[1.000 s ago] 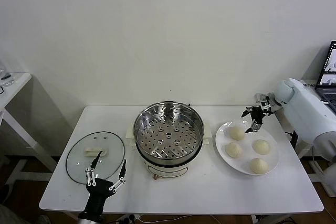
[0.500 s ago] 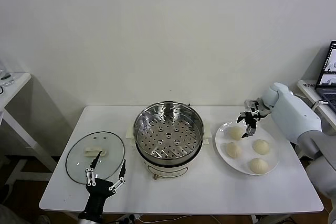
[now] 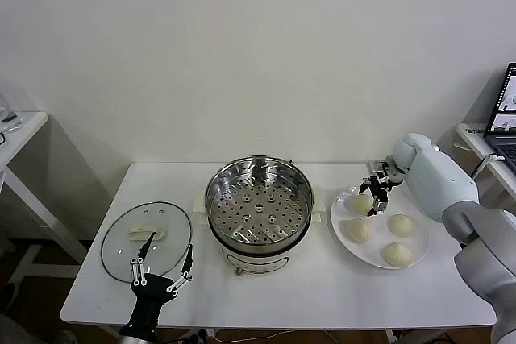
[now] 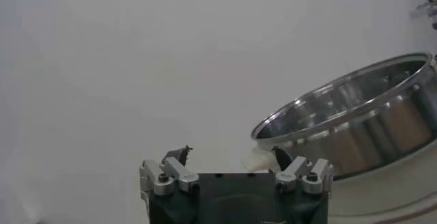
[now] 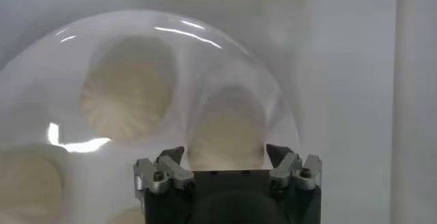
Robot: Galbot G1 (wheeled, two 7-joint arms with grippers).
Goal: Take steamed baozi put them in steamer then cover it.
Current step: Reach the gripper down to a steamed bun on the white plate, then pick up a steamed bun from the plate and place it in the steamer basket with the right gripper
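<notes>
We see all of the round shiny steel steamer pot point(image 4: 355, 126); no edge cuts it. The round white plate point(image 5: 41, 109) looks sharp.

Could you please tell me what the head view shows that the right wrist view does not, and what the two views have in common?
Only the head view shows the round shiny stainless steel steamer, still empty, the clear glass cover lying on the white table, and the open left gripper near it. Both views show the pleated tops of the buns. Both show the open right gripper over a cream-white baozi on the flat white plate.
</notes>
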